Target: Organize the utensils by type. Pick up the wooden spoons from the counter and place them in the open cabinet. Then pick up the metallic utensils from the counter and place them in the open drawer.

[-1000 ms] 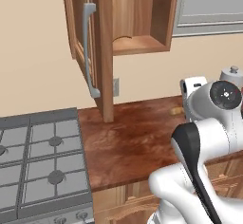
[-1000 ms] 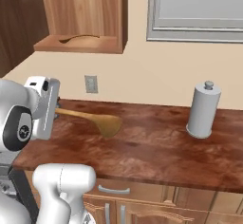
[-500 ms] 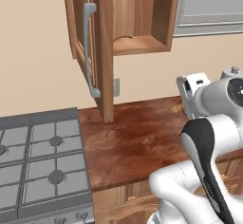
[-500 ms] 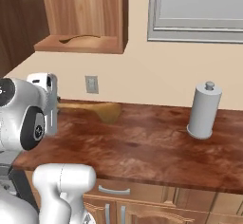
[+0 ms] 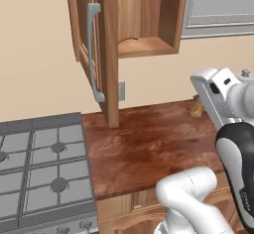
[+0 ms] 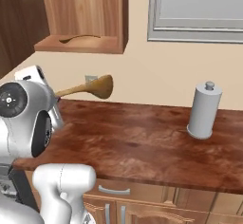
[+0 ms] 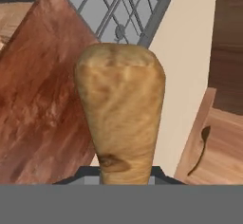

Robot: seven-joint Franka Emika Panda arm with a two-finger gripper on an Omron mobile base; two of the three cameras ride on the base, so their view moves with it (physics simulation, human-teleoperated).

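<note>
A long dark reddish-brown counter (image 5: 149, 144) runs under a beige wall, a grey gas hob (image 5: 39, 168) at its left end. In the left base view, the medium-brown wall cabinet (image 5: 149, 44) hangs open, its door with the curved grey bar handle (image 5: 93, 49) swung forward.

In the right base view, the light tan wooden spoon (image 6: 90, 88) is lifted off the counter, its round bowl pointing towards a grey paper-towel roll (image 6: 204, 111) standing well apart. The cabinet shelf (image 6: 80, 42) sits above and beside it.

In the hand view, the gripper (image 7: 124, 175) is clamped on the spoon's handle, its butt end looming ahead.

The carry should raise the spoon above the shelf lip before pushing inward, keeping the long handle level. The door edge and the cabinet's side wall are the tight spots; there is open air over the counter.
</note>
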